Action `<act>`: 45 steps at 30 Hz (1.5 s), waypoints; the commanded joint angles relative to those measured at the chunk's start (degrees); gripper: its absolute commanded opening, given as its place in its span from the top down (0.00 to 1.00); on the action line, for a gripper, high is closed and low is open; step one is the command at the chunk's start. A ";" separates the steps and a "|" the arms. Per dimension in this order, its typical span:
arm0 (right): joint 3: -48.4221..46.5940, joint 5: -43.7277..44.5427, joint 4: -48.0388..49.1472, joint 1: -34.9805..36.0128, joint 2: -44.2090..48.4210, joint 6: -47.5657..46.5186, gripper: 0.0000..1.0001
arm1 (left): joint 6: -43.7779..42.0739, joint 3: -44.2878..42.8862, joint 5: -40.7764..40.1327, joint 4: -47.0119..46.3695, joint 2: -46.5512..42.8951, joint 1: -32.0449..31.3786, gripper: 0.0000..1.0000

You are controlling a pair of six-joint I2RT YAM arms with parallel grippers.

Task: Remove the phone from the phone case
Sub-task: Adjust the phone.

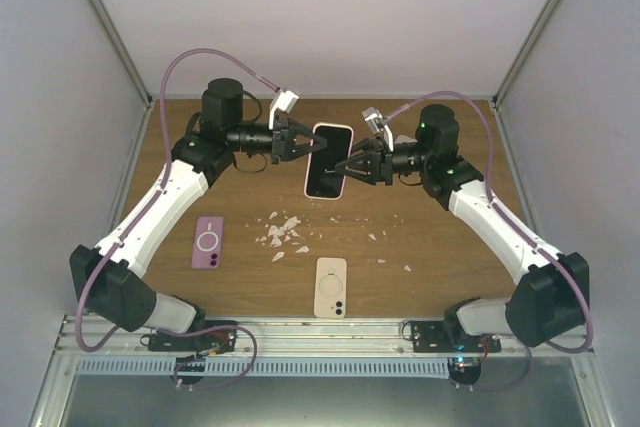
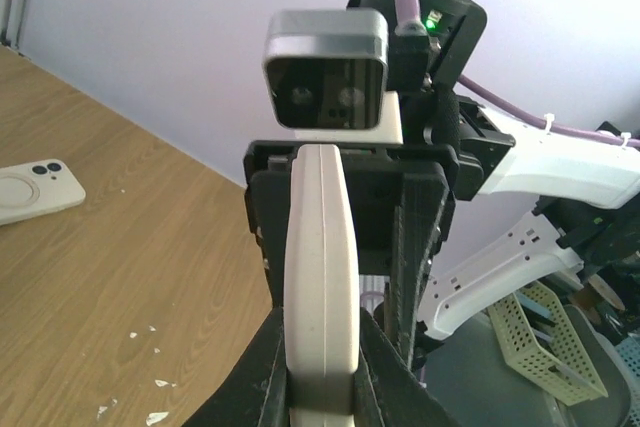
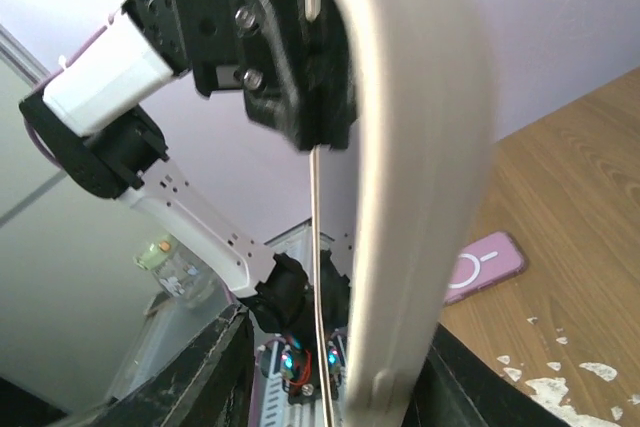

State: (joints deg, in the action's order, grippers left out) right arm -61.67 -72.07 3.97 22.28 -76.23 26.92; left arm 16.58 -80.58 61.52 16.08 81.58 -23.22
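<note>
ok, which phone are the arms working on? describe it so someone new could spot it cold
Over the wooden table, look at the far middle. The cased phone sits there between the left gripper and right gripper. It alone shows a dark screen in a pale rim, held up off the wood; the purple case and cream case lie back-up on the table.
</note>
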 commanded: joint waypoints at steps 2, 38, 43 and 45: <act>-3.17 0.37 4.15 0.65 -1.72 4.29 0.66 | 2.44 2.07 0.69 -7.14 -3.73 -0.60 1.00; 3.12 -3.32 26.23 -9.98 5.83 24.92 0.99 | -13.99 9.00 -1.63 3.94 -9.73 -1.72 0.40; 3.44 -3.08 27.21 -10.06 5.83 26.07 0.99 | -14.70 8.27 -3.26 4.55 -7.93 -3.93 0.39; 3.38 -3.05 27.16 -9.98 5.83 26.14 1.00 | -15.10 8.24 -3.80 4.69 -7.45 -4.54 0.40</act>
State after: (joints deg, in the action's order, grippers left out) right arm -57.91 -75.48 26.61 12.67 -71.68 50.92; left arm 3.27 -72.01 59.55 20.95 72.97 -26.48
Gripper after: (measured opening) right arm 0.102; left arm 0.605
